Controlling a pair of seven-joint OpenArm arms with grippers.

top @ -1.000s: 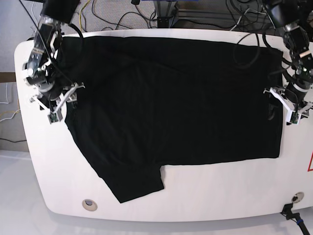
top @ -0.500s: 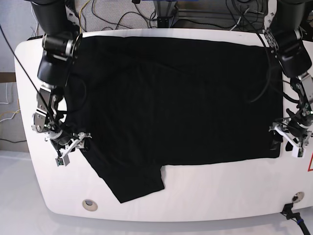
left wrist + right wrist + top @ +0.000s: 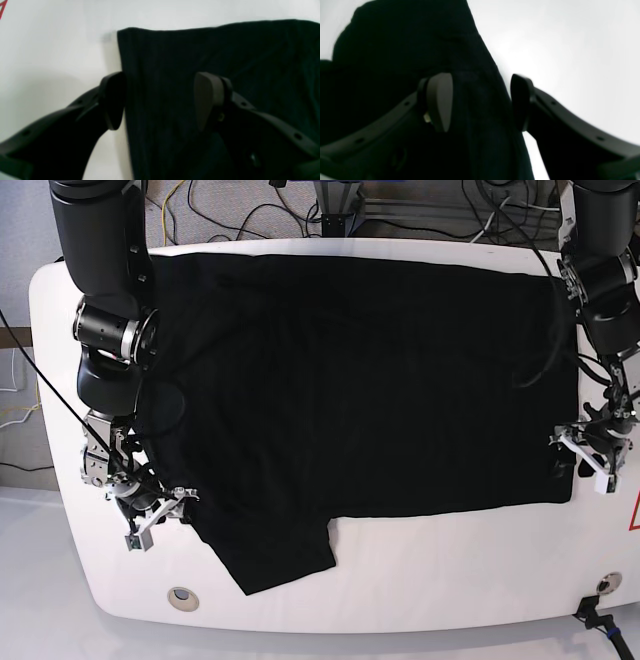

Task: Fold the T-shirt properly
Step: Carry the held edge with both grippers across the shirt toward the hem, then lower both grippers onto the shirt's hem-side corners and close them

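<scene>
Both tools have slid nearer along the T-shirt (image 3: 360,380), left tool (image 3: 160,100) and right tool (image 3: 480,100) wide, straddling its edges.

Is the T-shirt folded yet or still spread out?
Spread: the T-shirt lies flat across the table, one sleeve sticking out.

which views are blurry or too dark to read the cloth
Base view: sharp and evenly lit, though the plain black cloth T-shirt shows little fold detail. Left wrist view: soft focus; the shirt edge is readable against the glossy white table. Right wrist view: blurrier, cloth nearly featureless, table blown out.
</scene>
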